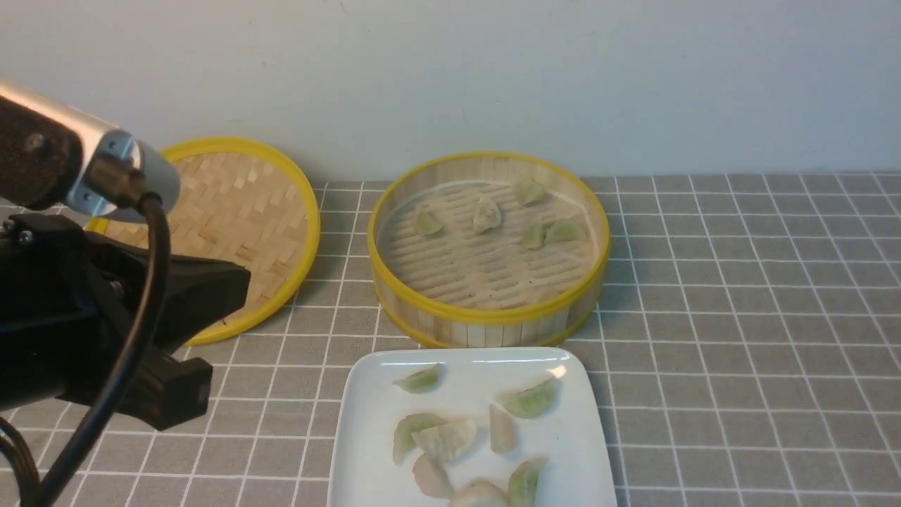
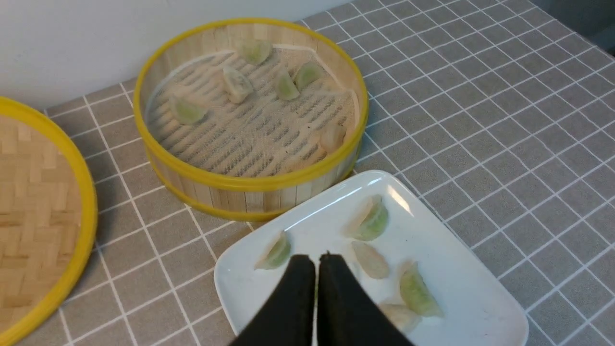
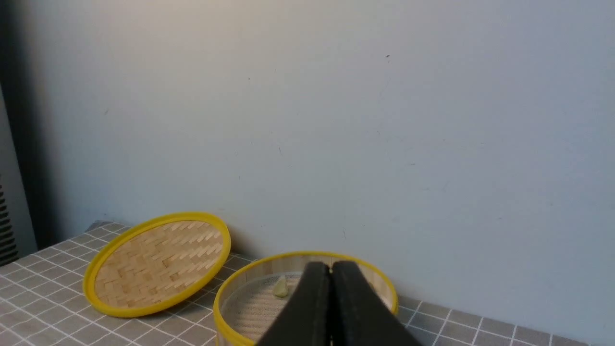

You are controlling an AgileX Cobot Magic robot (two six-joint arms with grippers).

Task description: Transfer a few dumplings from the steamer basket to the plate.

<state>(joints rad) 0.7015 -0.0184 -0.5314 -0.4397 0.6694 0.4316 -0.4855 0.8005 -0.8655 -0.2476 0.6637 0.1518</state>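
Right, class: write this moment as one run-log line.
left tool: shut, empty | right tool: shut, empty | dumplings: several on plate, several in steamer basket | lid: off, beside it

**No legible writing in any view**

No text, label, brand mark, number or sign can be read in the front view or in either wrist view. The bamboo wall and yellow rims of the steamer basket (image 1: 486, 325) are unmarked, and so is the glossy white plate (image 1: 366, 422). The woven lid (image 1: 239, 211) shows only its weave, and the worktop (image 1: 739, 317) only a grey-and-white grid pattern. The pale wall (image 1: 493, 70) and the black left arm (image 1: 42, 338) bear no legible marking.
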